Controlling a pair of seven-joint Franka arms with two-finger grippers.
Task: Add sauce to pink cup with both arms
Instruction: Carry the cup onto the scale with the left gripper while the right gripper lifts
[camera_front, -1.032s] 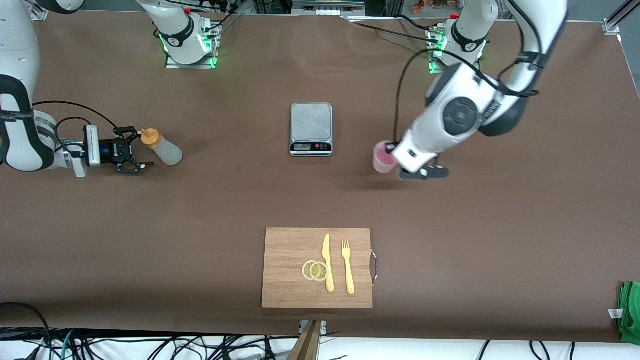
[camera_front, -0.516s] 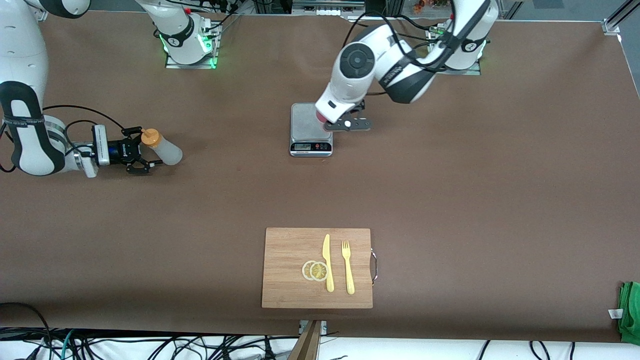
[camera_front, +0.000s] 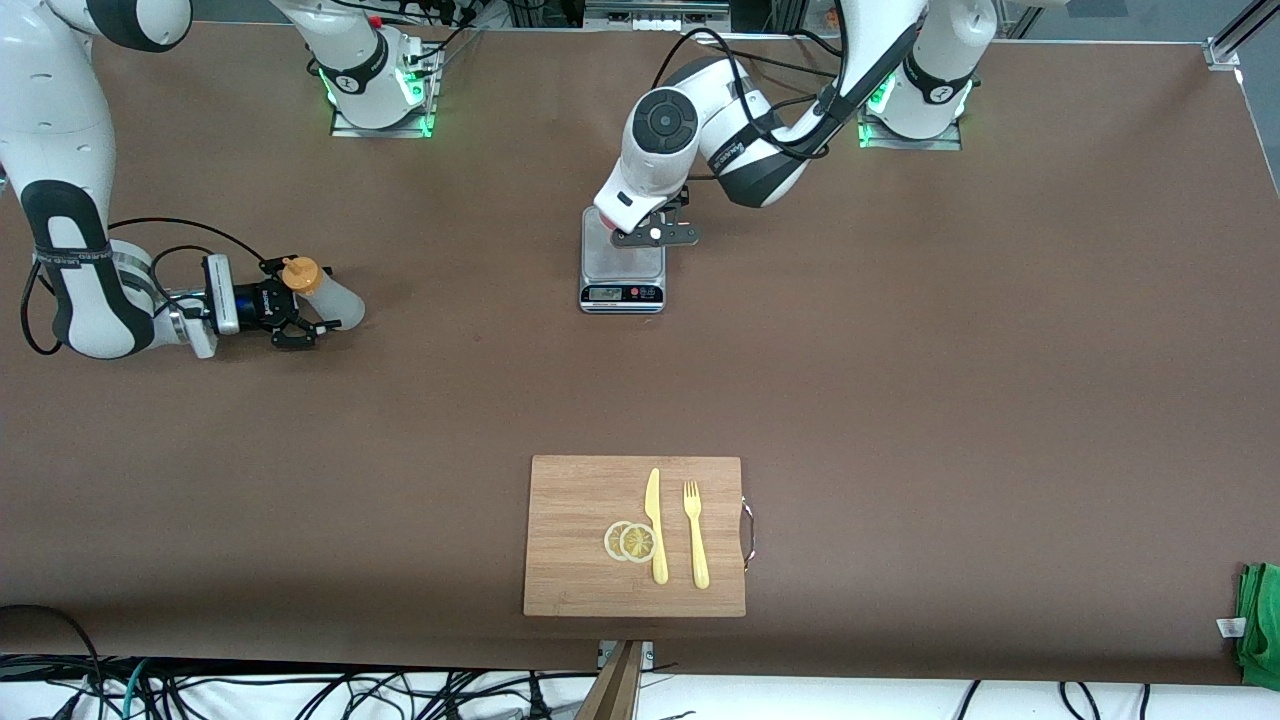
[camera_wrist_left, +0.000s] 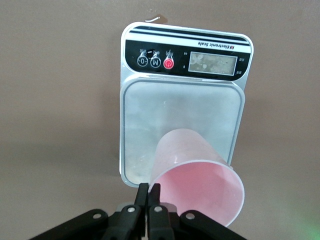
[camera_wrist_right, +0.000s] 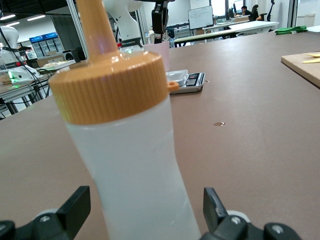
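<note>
Reaching from its base over the grey scale (camera_front: 622, 257), left gripper (camera_wrist_left: 148, 192) pinches the rim of the pink cup (camera_wrist_left: 196, 180), one item, held above the platform. Right gripper (camera_front: 300, 316), low at the right arm's end of the table, fingers spread either side of the sauce (camera_front: 322, 292), one bottle, upright. Cutting board (camera_front: 570, 560): one knife (camera_front: 655, 525), one fork (camera_front: 695, 534), two lemon slices (camera_front: 629, 541).
</note>
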